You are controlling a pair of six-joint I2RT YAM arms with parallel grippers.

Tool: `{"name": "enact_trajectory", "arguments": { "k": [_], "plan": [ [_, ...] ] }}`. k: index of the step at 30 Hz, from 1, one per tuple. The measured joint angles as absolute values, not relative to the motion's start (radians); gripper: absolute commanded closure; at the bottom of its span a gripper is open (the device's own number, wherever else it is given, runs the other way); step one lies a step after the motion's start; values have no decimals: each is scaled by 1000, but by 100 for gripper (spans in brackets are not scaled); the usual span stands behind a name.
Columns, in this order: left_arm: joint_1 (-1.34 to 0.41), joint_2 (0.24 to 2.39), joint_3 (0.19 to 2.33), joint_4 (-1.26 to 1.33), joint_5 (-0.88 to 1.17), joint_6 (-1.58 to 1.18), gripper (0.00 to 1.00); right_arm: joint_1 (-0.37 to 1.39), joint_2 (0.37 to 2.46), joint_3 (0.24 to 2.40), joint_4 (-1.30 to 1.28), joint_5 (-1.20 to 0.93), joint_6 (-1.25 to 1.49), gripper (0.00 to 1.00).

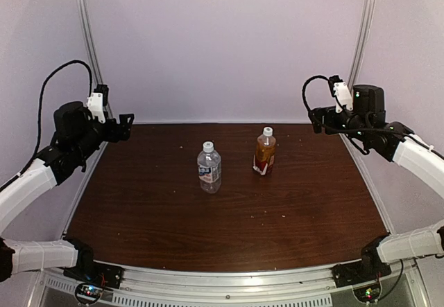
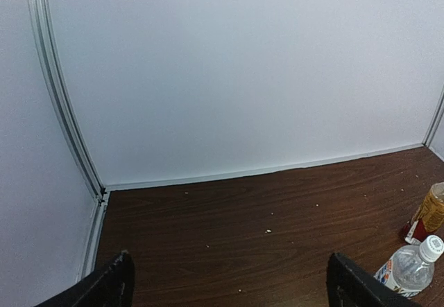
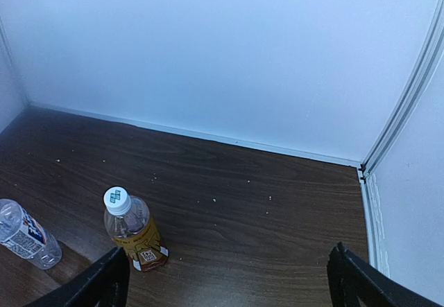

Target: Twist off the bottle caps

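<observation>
capped and upright on the bench (image 1: pixel 139 210), the clear bottle (image 1: pixel 209 170) stands nearer the spread left fingers (image 2: pixel 111 286), the amber bottle (image 1: pixel 264 153) nearer the spread right fingers (image 3: pixel 104 286).

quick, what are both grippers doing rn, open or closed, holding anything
left gripper: open, fingers wide apart, holding nothing
right gripper: open, fingers wide apart, holding nothing
</observation>
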State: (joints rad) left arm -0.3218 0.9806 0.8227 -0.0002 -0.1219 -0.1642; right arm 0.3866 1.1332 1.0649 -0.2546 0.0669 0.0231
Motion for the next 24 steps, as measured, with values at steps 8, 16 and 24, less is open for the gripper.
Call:
{"name": "enact_trajectory", "arguments": {
  "k": [8, 16, 24],
  "plan": [
    [-322, 983, 823, -1, -115, -167, 2, 387, 1133, 1065, -257, 67, 22, 0],
    [-322, 988, 823, -1, -115, -175, 2, 387, 1134, 1090, -308, 66, 22, 0],
    [-323, 997, 823, -12, -115, -182, 2, 418, 1166, 1201, -381, 67, 22, 0]
  ]
}}
